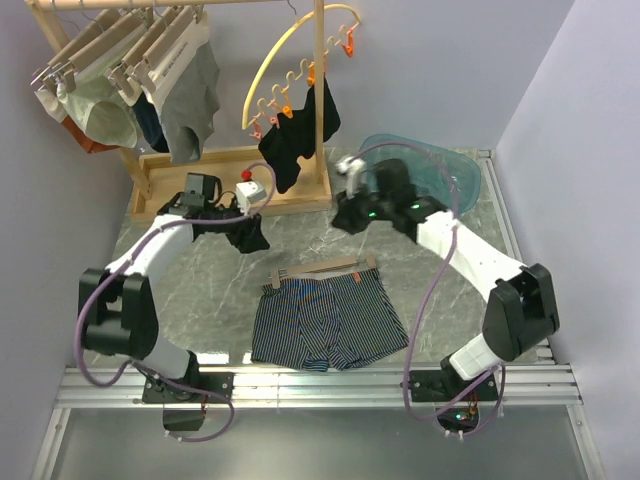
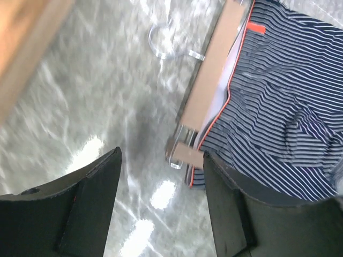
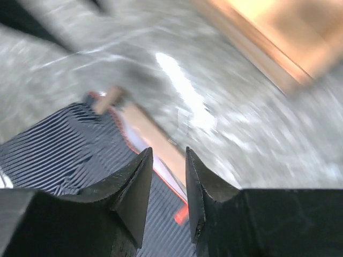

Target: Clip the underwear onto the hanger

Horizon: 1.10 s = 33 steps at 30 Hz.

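The grey marbled bench [image 1: 215,300] carries everything. At its far left stands a wooden rack [image 1: 160,190] hung with garments. Beside it a yellow arc [image 1: 272,58] with orange pegs holds a black garment [image 1: 290,145]. A blue basin [image 1: 440,165] sits at the far right.

The underwear [image 1: 328,325] lies flat in the middle of the bench, towards the near edge, with its waistband on the far side. The hanger [image 1: 325,270] lies along that waistband, touching it; I cannot tell whether its clips grip the cloth.

The left arm's fingers [image 2: 94,198] hang wide apart and empty over bare bench, just to the far left of the hanger's left end. The right arm's fingers [image 3: 131,193] stand with only a narrow gap, holding nothing, near the far side of the hanger's right half.
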Motion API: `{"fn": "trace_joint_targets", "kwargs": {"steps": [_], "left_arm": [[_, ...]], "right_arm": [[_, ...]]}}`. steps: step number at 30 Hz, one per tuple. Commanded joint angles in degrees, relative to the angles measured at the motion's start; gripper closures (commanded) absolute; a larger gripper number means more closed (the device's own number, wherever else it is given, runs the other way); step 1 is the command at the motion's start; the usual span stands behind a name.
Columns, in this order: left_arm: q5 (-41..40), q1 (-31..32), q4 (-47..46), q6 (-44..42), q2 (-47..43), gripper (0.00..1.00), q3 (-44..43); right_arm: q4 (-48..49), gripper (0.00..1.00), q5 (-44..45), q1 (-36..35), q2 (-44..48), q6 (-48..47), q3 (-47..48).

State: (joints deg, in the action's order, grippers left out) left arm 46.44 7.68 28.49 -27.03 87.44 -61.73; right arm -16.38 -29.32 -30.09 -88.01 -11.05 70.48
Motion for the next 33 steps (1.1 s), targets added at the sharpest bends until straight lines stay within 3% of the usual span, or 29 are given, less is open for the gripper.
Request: {"fn": "trace_joint_targets", "kwargs": {"steps": [1,7,10,12,14,19,33], "left_arm": [[-7.6,5.8,-7.7,2.1,-4.5,0.34,1.8],[-16.5,19.5,-15.3,5.0,-2.7,0.34,2.8],[-22.0,25.9,-18.1,5.1,3.3,0.35,-0.9],[-24.8,29.7,-17.9,4.3,6.3,0.35,-3.5],[-26.8,33.0,-19.4,3.2,9.8,0.35,-5.6],[-32.2,35.9,-22.7,1.9,17.2,0.36,-9.9],[-31.6,38.1,-22.3,0.8,26.1,0.39,-16.1]], "right_arm": [[-4.2,0.62,-3.2,6.3,1.3,6.8,-3.0],[-8.0,0.63,-6.6,15.9,1.8,8.1,-7.2],[-10.0,0.62,-7.9,19.6,0.3,8.1,-7.3],[-13.3,0.59,-9.8,22.7,-2.4,7.4,-5.1],[-16.3,0.43,-11.9,24.7,-5.5,6.7,-3.5],[-21.2,0.38,-14.7,29.2,-11.6,4.5,2.6],[-27.3,0.39,-22.6,29.8,-22.5,2.8,9.0]]}}
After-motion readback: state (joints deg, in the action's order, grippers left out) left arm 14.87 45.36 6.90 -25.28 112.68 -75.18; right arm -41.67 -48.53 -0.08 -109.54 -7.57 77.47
